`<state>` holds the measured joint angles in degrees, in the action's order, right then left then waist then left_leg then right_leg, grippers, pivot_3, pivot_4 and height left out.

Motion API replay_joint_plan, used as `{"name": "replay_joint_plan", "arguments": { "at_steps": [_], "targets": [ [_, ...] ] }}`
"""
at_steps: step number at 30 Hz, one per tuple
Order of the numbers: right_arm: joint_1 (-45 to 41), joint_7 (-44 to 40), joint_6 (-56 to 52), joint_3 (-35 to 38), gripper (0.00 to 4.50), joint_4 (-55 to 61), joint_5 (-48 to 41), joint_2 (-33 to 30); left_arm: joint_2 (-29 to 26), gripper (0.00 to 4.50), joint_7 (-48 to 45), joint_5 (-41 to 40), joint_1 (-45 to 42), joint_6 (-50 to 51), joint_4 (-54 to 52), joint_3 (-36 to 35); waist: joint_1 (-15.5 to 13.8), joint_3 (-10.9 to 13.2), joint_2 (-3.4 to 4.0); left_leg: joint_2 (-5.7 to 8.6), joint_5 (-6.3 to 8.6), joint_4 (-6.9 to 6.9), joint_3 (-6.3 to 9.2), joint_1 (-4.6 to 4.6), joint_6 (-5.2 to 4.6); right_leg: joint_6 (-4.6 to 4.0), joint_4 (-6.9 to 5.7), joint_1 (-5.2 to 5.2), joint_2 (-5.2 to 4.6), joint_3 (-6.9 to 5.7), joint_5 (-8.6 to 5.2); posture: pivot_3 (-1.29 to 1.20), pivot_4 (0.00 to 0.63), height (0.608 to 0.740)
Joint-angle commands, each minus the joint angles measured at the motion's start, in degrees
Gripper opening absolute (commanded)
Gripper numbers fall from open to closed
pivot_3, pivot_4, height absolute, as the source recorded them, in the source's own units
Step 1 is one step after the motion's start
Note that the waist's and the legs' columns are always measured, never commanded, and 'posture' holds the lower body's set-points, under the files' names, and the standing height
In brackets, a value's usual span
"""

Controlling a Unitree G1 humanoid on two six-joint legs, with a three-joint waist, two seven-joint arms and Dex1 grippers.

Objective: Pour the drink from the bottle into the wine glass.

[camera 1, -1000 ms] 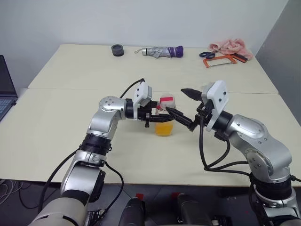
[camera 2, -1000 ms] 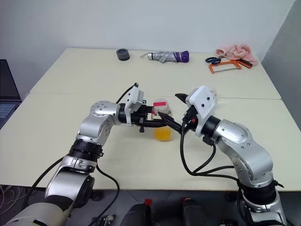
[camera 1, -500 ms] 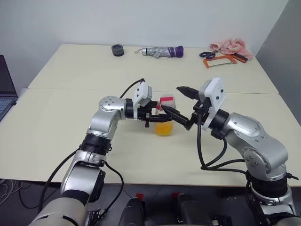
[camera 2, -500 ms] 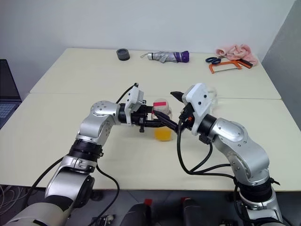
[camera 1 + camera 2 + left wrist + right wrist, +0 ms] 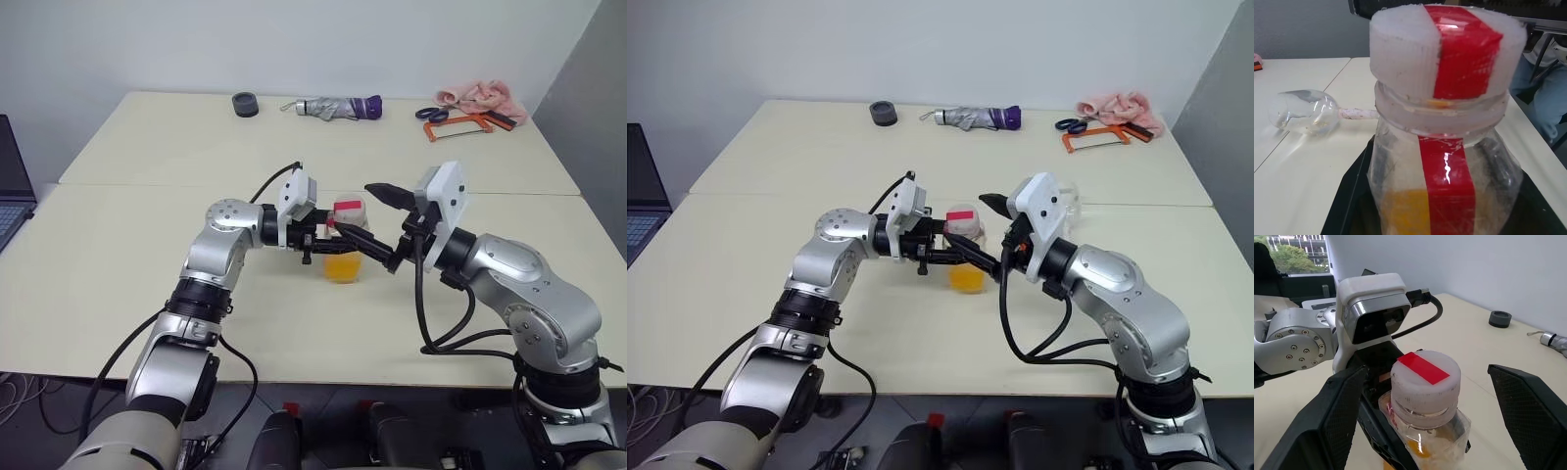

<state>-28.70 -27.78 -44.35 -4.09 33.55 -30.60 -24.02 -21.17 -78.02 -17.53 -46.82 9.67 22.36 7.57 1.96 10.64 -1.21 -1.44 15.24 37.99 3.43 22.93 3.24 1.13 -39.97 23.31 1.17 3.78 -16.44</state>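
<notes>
My left gripper (image 5: 333, 247) is shut on the body of the bottle (image 5: 345, 240) and holds it upright above the table. The bottle is clear, with a red strip and a white cap (image 5: 1425, 374). The orange drink (image 5: 341, 267) fills its lower part. My right gripper (image 5: 355, 208) is open, one black finger on each side of the cap and neither touching it. The wine glass (image 5: 1303, 110) lies on its side on the table, behind the right wrist (image 5: 1070, 201).
Along the table's far edge lie a black tape roll (image 5: 245, 103), a folded umbrella (image 5: 338, 107), scissors with an orange hacksaw (image 5: 458, 122) and a pink cloth (image 5: 480, 95). A laptop (image 5: 12, 191) sits at the far left.
My right arm has edged slightly left, bringing its open fingers closer around the cap. The left gripper and the bottle have stayed still.
</notes>
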Motion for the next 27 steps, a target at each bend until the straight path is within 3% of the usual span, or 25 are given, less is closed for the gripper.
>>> {"name": "replay_joint_plan", "arguments": {
  "at_steps": [1, 25, 27],
  "targets": [
    [-1.5, -1.1, 0.2, 1.2, 4.23, 0.9, -1.5, -0.5, -0.2, 1.8, 0.4, -1.3, -0.6, -0.3, -2.7, -1.1, 0.0, 0.0, 0.0, 0.0, 0.0, 0.0, 0.0, 0.0, 0.0, 0.0, 0.0, 0.0, 0.0, 0.0, 0.0, 0.0, 0.15, 0.74],
    [-5.0, -2.8, 1.7, -1.9, 4.23, -4.1, -0.1, 0.4, -0.1, 1.8, 0.6, -1.2, -0.5, -0.5, -2.7, -0.9, 0.0, 0.0, 0.0, -0.01, 0.0, 0.0, 0.01, 0.0, 0.0, 0.0, 0.0, 0.0, 0.0, -0.01, 0.0, 0.0, 0.15, 0.74],
    [-5.1, -3.1, 1.9, -2.2, 3.85, -4.2, 0.5, 0.2, -0.1, 1.8, 0.7, -1.2, -0.5, -0.6, -2.7, -0.9, 0.0, 0.0, 0.0, -0.01, 0.0, 0.0, 0.0, 0.0, 0.0, 0.0, 0.0, 0.0, 0.0, 0.0, 0.0, 0.0, 0.15, 0.74]
  ]
}}
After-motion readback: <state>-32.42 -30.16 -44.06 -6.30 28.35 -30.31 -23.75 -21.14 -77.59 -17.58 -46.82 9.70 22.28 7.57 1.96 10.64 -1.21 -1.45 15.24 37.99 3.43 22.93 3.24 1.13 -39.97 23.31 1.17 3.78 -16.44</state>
